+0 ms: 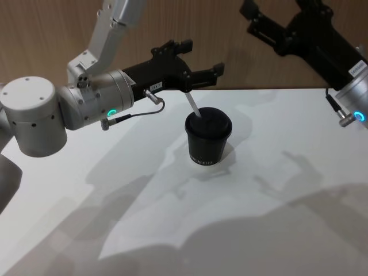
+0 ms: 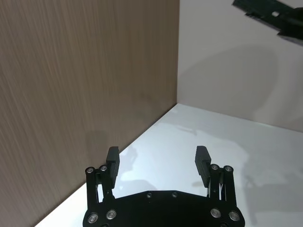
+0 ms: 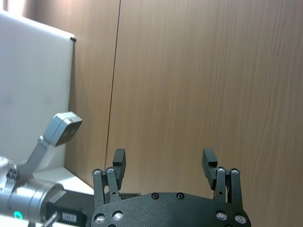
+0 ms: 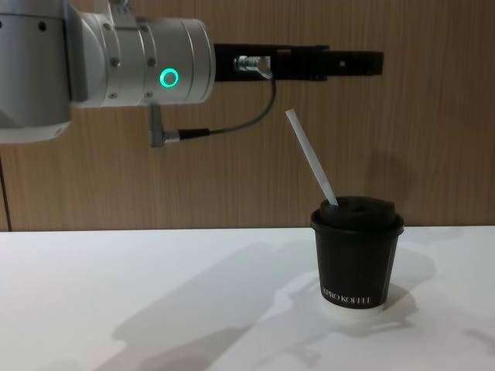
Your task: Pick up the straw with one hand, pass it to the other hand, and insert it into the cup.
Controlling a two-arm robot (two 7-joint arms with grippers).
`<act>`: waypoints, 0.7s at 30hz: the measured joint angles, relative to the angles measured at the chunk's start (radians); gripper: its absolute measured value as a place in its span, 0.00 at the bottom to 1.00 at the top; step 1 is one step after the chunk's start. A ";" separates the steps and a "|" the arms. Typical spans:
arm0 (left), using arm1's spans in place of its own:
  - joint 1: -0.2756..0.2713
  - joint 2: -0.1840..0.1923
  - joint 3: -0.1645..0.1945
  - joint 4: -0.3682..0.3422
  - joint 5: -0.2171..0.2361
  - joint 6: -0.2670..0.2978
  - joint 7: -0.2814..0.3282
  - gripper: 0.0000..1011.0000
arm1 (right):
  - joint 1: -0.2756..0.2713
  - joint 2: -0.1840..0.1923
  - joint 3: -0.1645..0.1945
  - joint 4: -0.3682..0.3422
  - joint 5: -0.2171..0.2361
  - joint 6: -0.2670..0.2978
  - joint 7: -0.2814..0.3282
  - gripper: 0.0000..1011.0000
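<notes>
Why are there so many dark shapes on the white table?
They are shadows: in the head view, grey arm-shaped shadows spread across the table around the cup; in the chest view, soft ones lie left of the cup, and the left arm's green ring light glows brightly.

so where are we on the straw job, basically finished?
Looks done: the straw stands tilted in the lid of the cup, free of both grippers. In hand: nothing. The left gripper hangs above the straw's top, jaws open and empty; the right gripper is raised off to the side, also open. Left: at most pulling the arms back.
</notes>
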 joint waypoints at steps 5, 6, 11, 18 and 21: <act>0.009 0.010 -0.007 -0.021 -0.010 -0.009 -0.004 0.99 | 0.016 -0.034 -0.015 -0.001 0.036 0.030 -0.023 0.99; 0.011 0.012 -0.008 -0.024 -0.012 -0.010 -0.005 0.99 | 0.020 -0.042 -0.020 0.000 0.045 0.038 -0.028 0.99; 0.019 0.021 -0.017 -0.042 -0.021 -0.019 -0.004 0.99 | 0.030 -0.062 -0.034 0.005 0.066 0.055 -0.039 0.99; 0.019 0.024 -0.023 -0.052 -0.029 -0.030 0.002 0.99 | 0.045 -0.080 -0.053 0.014 0.085 0.068 -0.049 0.99; 0.016 0.023 -0.024 -0.052 -0.032 -0.034 0.003 0.99 | 0.053 -0.087 -0.060 0.020 0.091 0.072 -0.053 0.99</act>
